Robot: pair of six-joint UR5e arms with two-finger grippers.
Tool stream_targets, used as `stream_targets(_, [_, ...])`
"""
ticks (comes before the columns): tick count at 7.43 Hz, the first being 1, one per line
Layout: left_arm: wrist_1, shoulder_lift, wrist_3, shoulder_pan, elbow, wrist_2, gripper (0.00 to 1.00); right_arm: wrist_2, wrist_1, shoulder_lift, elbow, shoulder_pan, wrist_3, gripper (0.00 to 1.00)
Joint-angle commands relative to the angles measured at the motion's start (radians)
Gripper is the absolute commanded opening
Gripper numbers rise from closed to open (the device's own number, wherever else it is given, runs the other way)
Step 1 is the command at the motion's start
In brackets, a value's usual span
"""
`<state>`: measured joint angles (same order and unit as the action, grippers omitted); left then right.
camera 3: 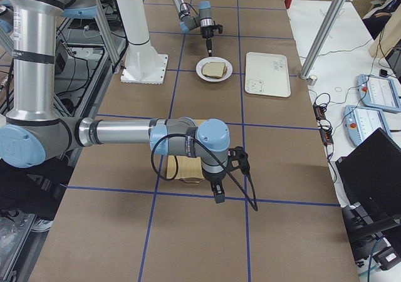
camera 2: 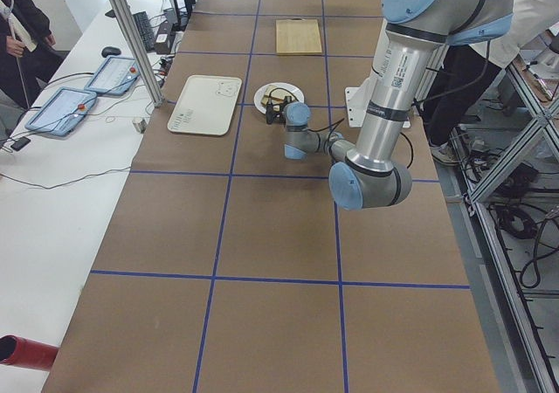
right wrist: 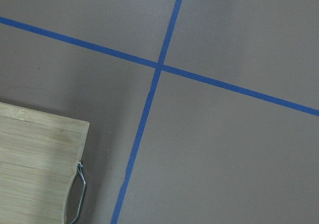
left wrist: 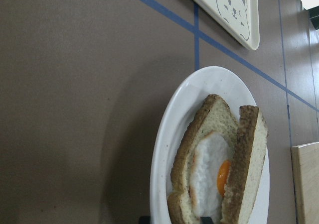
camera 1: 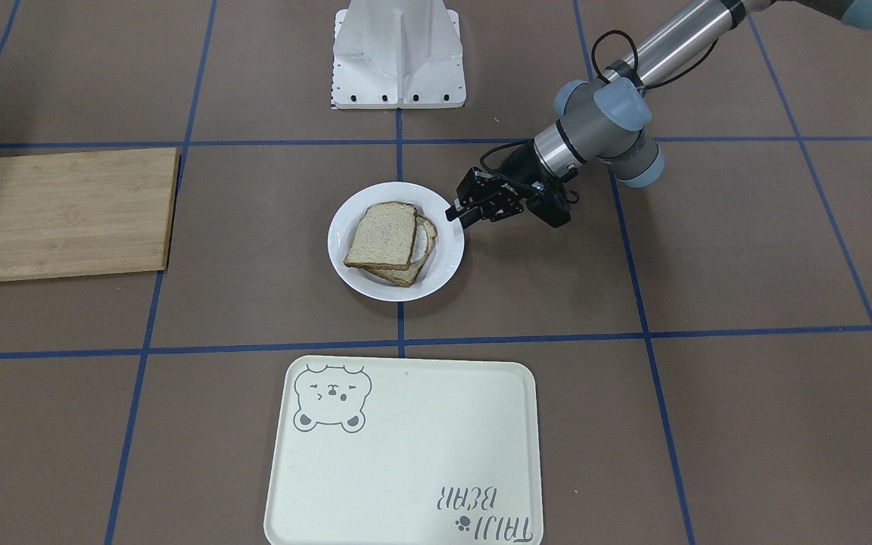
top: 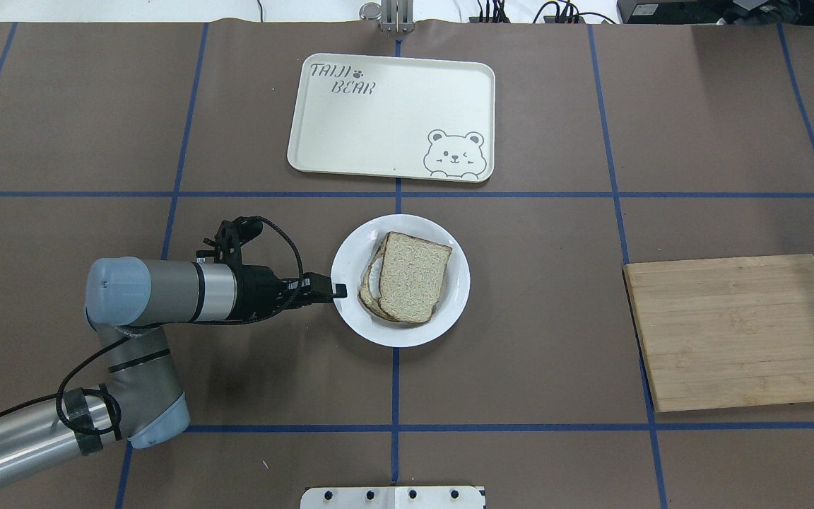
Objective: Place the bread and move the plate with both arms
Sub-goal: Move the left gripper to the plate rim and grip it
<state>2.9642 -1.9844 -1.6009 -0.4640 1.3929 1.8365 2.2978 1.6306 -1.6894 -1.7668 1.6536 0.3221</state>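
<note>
The white plate (camera 1: 345, 227) sits mid-table with two slices stacked on it. The plain bread (camera 1: 381, 235) lies on top and half covers the egg-topped slice (left wrist: 209, 164). It also shows in the overhead view (top: 413, 276), on the plate (top: 449, 311). My left gripper (camera 1: 460, 213) is low at the plate's rim on the robot's left side, also seen from overhead (top: 336, 290). Its fingertips look slightly apart and hold nothing. My right gripper (camera 3: 218, 197) shows only in the exterior right view, pointing down beside the cutting board; I cannot tell whether it is open or shut.
A cream bear-print tray (top: 393, 113) lies beyond the plate, away from the robot. A wooden cutting board (top: 739, 332) with a metal handle lies on the robot's right. The white robot base (camera 1: 398, 57) stands at the near table edge.
</note>
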Motion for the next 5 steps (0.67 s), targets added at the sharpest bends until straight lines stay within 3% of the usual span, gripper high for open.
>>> stream_targets(1, [-0.004, -0.002, -0.001, 0.004, -0.018, -0.002, 0.41, 0.0, 0.0, 0.0, 0.003, 0.0, 0.0, 1.0])
stream_targets(5, [-0.013, -0.056, -0.001, 0.038, -0.058, -0.066, 0.38, -0.001, 0.0, 0.0, 0.004, 0.0, 0.0, 1.0])
